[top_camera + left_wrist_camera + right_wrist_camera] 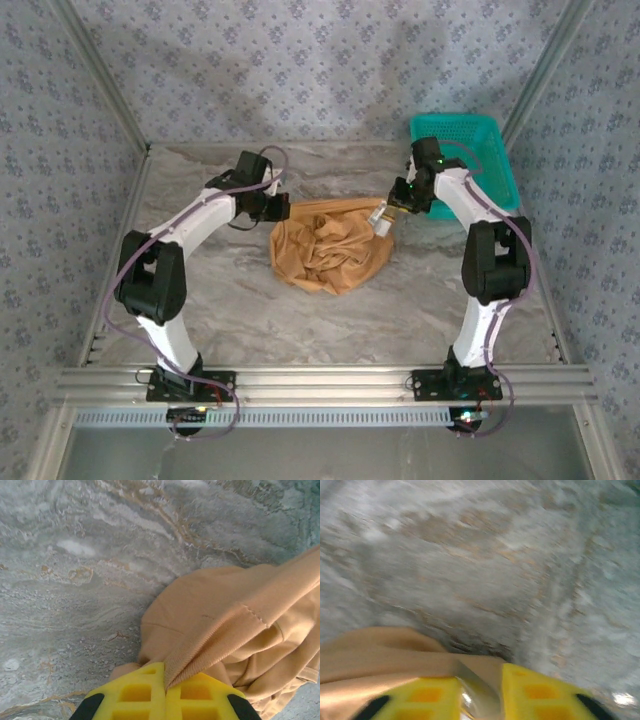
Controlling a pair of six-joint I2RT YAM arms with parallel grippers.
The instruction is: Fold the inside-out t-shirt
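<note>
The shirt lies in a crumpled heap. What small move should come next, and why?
Probably close the right gripper on the cloth edge between its jaws. The left gripper pinches a hem of the t-shirt, which lies bunched; the right jaws stand apart, grip unclear in the blur. Two firm holds would let the arms spread it.

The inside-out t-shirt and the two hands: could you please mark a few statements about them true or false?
1. The t-shirt lies crumpled in a heap on the table. True.
2. The left hand is shut on a hem of the t-shirt. True.
3. The t-shirt sits inside the teal basket. False: it is on the table, and the basket stands at the far right corner.
4. The right hand is clamped fully shut. False: a gap shows between its fingers.
</note>
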